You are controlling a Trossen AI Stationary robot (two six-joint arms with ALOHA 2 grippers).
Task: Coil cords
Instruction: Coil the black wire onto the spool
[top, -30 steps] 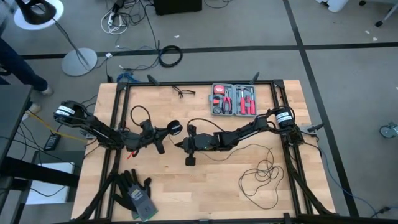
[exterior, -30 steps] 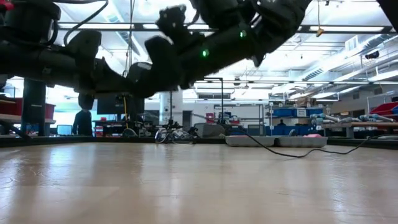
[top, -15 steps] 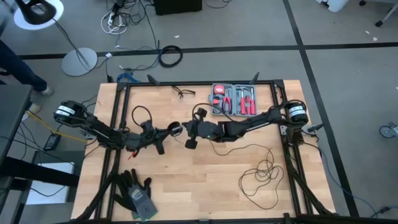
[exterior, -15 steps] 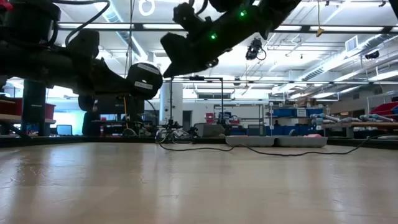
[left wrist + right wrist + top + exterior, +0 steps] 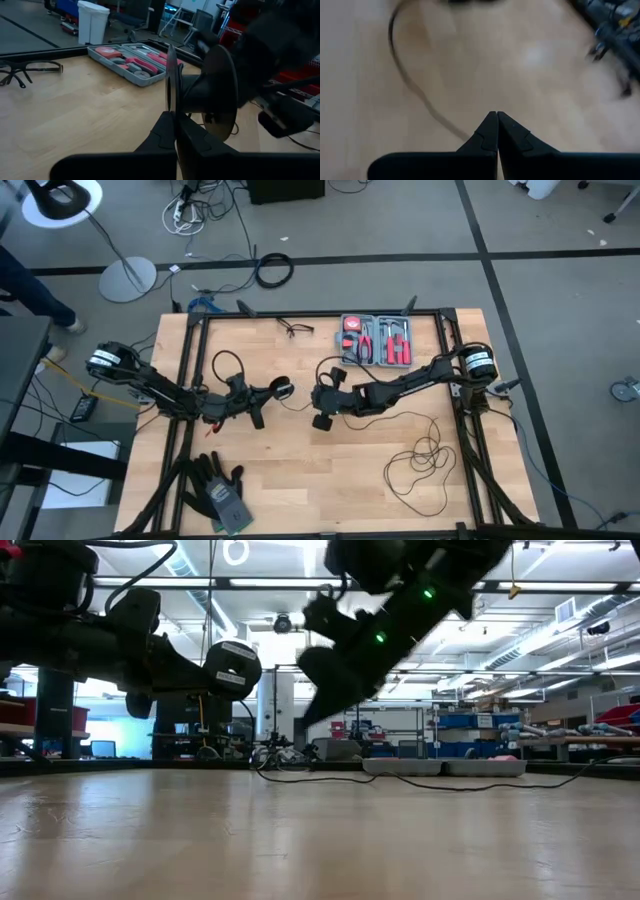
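The cord is a very thin black cable. Its loose loops lie on the board at the near right. A stretch of it lies flat on the table and passes under my right gripper. Its round black puck with a pale centre stands on edge in the air, with my left gripper shut on it left of the middle. My right gripper hovers just right of the puck, shut and tipped nose-down. I see nothing between its fingertips. My left gripper pinches the puck's thin rim at its lower edge between its two fingertips. The fingers reach in about level from the table's left. The puck stands upright on edge, lifted clear of the table.
A grey case of red-handled tools lies at the far right and a pair of glasses at the far middle. Dark gloves lie at the near left corner. Black frame rails border the board. Bare wood lies in the near middle.
My right gripper, shut throughout, has swung from the near side of the puck toward the far edge. It has then drawn back a little toward the right and tipped its nose down. The cord's stretch that rose off the table at the right now lies flat.
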